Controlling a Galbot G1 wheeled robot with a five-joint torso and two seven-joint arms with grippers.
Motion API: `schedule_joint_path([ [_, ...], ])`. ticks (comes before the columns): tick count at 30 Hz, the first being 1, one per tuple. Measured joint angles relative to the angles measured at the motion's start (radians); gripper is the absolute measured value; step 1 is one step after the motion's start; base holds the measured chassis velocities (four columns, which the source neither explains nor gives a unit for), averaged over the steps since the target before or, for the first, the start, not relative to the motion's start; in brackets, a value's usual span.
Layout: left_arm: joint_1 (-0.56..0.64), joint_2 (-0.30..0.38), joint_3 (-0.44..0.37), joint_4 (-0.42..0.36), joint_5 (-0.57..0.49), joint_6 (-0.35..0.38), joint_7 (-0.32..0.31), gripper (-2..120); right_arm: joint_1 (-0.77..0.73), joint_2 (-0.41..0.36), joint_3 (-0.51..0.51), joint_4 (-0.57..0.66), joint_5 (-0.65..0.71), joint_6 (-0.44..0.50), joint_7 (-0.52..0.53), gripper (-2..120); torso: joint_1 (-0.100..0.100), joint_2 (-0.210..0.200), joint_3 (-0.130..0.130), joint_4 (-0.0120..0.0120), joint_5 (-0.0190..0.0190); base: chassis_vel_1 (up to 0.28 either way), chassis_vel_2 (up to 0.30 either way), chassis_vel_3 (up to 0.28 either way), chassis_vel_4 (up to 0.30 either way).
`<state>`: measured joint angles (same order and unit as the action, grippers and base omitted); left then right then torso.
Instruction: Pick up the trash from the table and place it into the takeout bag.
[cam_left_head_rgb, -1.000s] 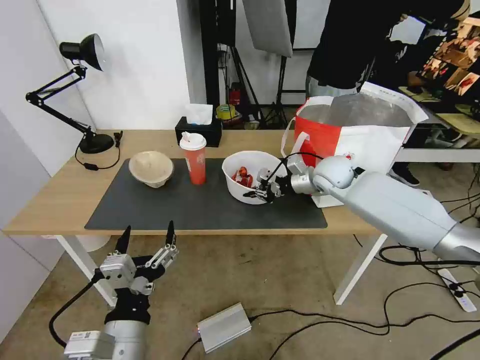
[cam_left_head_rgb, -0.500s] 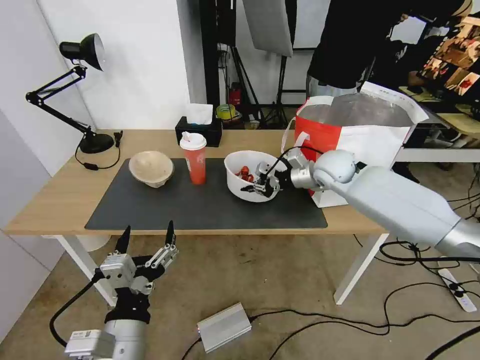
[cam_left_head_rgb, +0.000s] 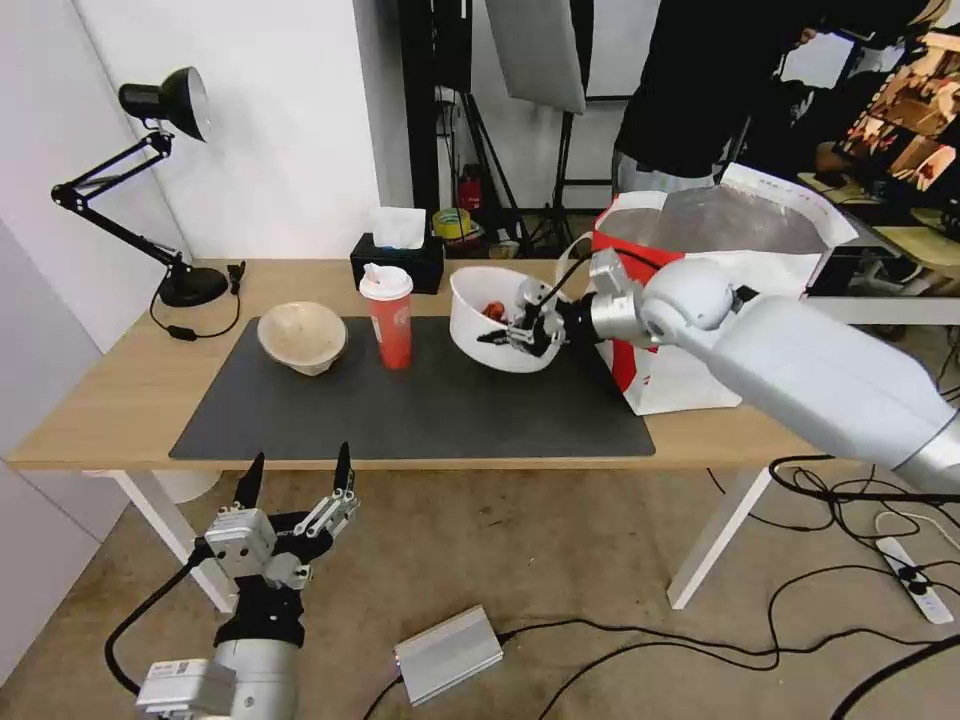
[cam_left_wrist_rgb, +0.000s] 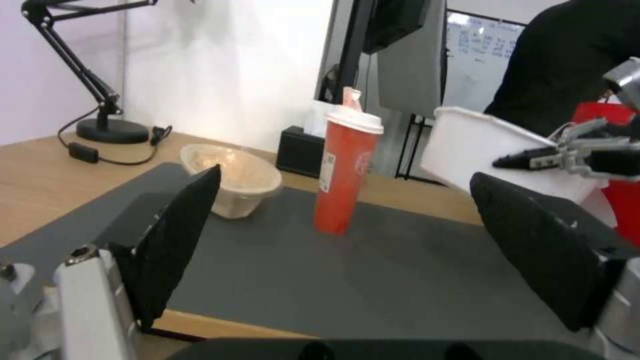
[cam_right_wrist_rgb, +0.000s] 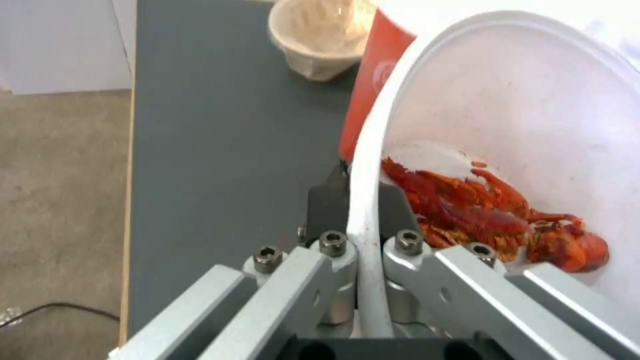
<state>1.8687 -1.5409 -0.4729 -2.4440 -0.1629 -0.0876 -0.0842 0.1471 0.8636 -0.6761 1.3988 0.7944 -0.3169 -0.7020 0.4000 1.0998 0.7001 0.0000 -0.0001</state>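
My right gripper (cam_left_head_rgb: 527, 330) is shut on the rim of the large white bowl (cam_left_head_rgb: 490, 325), which hangs tilted above the dark mat (cam_left_head_rgb: 400, 410), left of the takeout bag (cam_left_head_rgb: 720, 270). Red crayfish shells (cam_right_wrist_rgb: 493, 215) lie inside the white bowl (cam_right_wrist_rgb: 520, 115), its rim pinched between my right gripper's (cam_right_wrist_rgb: 363, 200) fingers. The red paper cup (cam_left_head_rgb: 387, 315) and the beige pulp bowl (cam_left_head_rgb: 302, 337) stand on the mat. The left gripper (cam_left_head_rgb: 295, 475) waits open in front of the table's front edge. The left wrist view shows the cup (cam_left_wrist_rgb: 347, 172), the beige bowl (cam_left_wrist_rgb: 233, 180) and the lifted white bowl (cam_left_wrist_rgb: 493, 150).
A black tissue box (cam_left_head_rgb: 397, 258) sits behind the cup, and a black desk lamp (cam_left_head_rgb: 150, 180) stands at the table's far left. A person in black stands behind the bag. Cables and a silver box (cam_left_head_rgb: 447, 655) lie on the floor.
The right gripper has lifted the white bowl off the mat, tilted it and carried it up. The left arm has not moved.
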Motion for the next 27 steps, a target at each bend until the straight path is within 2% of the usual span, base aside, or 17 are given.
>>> schedule_joint_path([
  [27,-0.002,0.004,0.005,-0.007,-0.005,-0.005,-0.004,100,0.171,0.046,-0.032,-0.029,0.093,-0.012,0.003,0,0.000,0.000,0.000,0.0000,0.0001,0.000,0.000,0.000,0.000],
])
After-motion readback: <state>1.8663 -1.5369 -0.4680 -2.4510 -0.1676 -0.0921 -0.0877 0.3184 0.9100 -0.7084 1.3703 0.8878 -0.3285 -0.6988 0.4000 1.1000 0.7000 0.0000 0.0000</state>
